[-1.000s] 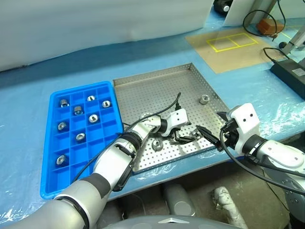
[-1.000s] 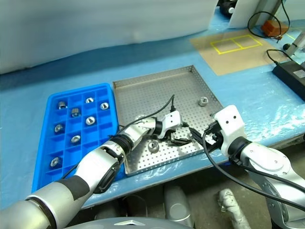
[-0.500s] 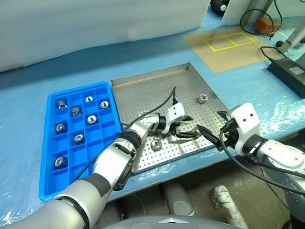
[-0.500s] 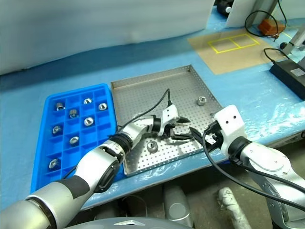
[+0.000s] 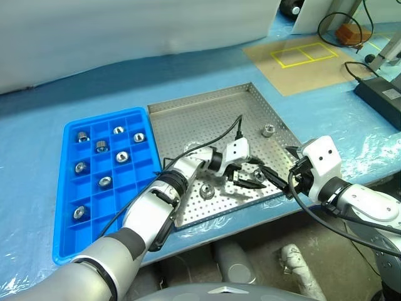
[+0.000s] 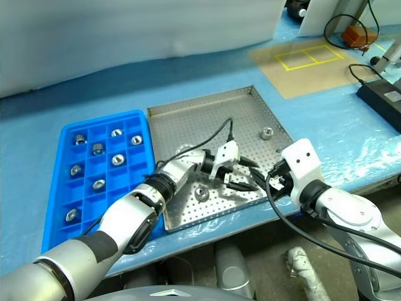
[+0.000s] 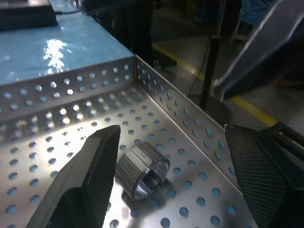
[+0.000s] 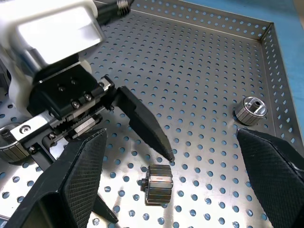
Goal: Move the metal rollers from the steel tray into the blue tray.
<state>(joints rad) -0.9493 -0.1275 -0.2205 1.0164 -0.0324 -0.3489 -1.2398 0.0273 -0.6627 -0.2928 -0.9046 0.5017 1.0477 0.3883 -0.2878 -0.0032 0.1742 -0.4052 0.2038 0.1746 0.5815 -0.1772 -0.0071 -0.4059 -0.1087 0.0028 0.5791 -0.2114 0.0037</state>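
On the perforated steel tray, a ribbed roller lies sideways between the left pincer's spread, empty fingers; right pincer gapes wide beside it.

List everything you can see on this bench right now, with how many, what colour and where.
Blue tray: one, blue, on the left of the bench.
Rollers in blue tray: eight, silver, one per compartment.
Steel tray: one, silver, right of the blue tray.
Rollers in steel tray: at least three, silver; one by the right rim, two near the front.
Board: one, brown with yellow lines, far right.
Black box: one, at the right edge.
Left hand: open, over the steel tray, a roller lying between its fingers.
Right hand: open, facing the left hand.
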